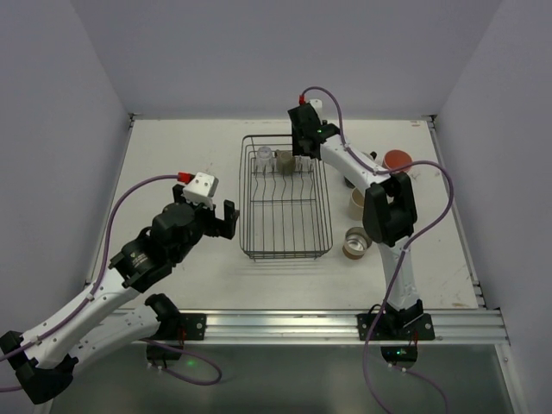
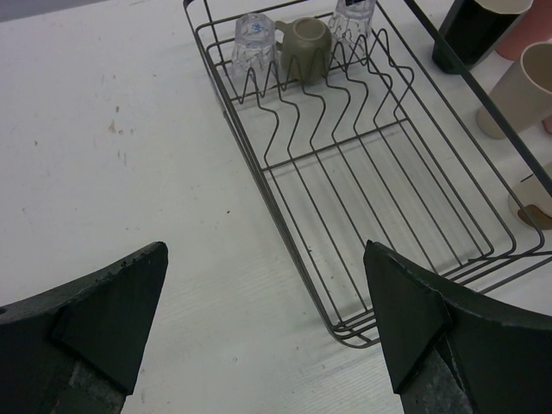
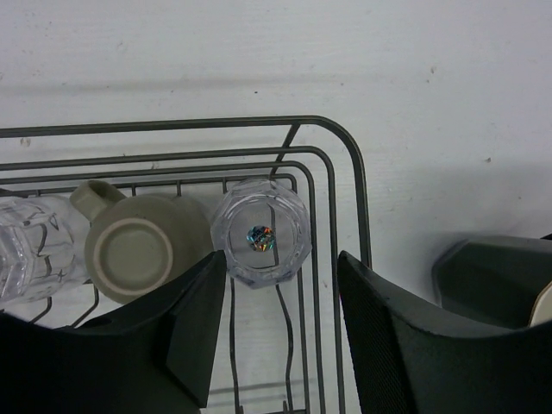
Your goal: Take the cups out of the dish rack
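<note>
The black wire dish rack (image 1: 243,207) sits mid-table. At its far end stand a clear glass (image 1: 264,158), an olive-beige handled mug (image 1: 283,160) and a second clear glass (image 1: 304,163), all upside down. My right gripper (image 1: 304,145) hovers open above the second glass (image 3: 261,241). That glass lies just ahead of the fingertips, near the left finger, with the mug (image 3: 134,253) beside it. My left gripper (image 1: 212,221) is open and empty over bare table, left of the rack's near corner (image 2: 362,332).
Several unloaded cups stand on the table right of the rack. Among them are a pink tumbler (image 1: 398,159), a black mug (image 2: 473,28), a beige cup (image 1: 358,200) and grey-brown cups (image 1: 355,242). The right arm's elbow hangs over them.
</note>
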`<state>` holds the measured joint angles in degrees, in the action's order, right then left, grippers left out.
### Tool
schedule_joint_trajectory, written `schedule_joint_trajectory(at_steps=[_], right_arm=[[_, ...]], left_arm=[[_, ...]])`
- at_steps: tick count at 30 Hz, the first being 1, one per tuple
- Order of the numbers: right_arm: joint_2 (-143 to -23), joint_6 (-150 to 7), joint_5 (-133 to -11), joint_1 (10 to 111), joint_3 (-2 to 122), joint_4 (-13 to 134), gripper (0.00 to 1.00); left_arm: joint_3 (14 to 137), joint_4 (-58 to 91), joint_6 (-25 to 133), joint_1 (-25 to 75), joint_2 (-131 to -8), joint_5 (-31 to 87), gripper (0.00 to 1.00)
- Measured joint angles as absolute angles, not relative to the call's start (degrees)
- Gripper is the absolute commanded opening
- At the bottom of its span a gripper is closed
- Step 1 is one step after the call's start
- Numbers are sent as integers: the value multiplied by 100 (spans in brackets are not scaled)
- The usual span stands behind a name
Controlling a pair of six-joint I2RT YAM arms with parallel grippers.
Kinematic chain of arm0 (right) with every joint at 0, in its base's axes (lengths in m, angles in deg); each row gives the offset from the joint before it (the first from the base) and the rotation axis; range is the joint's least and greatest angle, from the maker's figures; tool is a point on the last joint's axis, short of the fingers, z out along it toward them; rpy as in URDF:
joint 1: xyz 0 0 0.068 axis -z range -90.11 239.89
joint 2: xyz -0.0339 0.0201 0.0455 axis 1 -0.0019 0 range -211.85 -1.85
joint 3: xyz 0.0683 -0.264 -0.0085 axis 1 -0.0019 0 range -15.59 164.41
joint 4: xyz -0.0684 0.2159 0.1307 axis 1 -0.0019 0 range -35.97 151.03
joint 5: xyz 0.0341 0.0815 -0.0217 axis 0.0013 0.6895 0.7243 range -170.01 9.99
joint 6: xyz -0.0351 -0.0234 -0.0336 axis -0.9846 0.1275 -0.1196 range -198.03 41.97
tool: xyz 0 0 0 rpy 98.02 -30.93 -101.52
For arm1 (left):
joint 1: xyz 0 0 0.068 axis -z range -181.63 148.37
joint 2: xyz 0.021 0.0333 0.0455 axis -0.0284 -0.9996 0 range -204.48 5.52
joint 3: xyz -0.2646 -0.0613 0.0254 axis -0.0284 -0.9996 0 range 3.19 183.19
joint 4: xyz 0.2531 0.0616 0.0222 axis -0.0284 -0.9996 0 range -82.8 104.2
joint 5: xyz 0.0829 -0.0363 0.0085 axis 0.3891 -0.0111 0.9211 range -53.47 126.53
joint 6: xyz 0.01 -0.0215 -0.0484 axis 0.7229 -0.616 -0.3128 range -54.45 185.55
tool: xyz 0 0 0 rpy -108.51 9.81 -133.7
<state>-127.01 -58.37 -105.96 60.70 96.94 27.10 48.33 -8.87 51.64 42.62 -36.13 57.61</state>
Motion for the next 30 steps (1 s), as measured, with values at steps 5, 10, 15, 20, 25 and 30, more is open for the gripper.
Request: schedule_joint_trajectory(at_steps=[5,10,15,20,25,30], right_arm=[[-12817,-5762,-10562,6116,9694,2920,65],[-12962,-5749,-10413,6118,9694,2968,67],[-13101,-5751,-10280,6120,9694,2992,65],[-13235,-5754,-10256,6155,9744,3053,51],[-13283,-5751,-10277,6177,9812,3123,31],[-12979,-5813,-10295,6164,9224,3659,28]], left_arm=[[4833,-856,5164,4260,-3602,5724,100],[4833,-852,5164,4220,-3602,5663,100],[4833,-852,5164,4192,-3602,5623,100],[4831,-850,5164,4175,-3606,5621,100],[4831,-839,5166,4135,-3652,5619,100],[4831,-764,5164,4085,-3810,5569,100]])
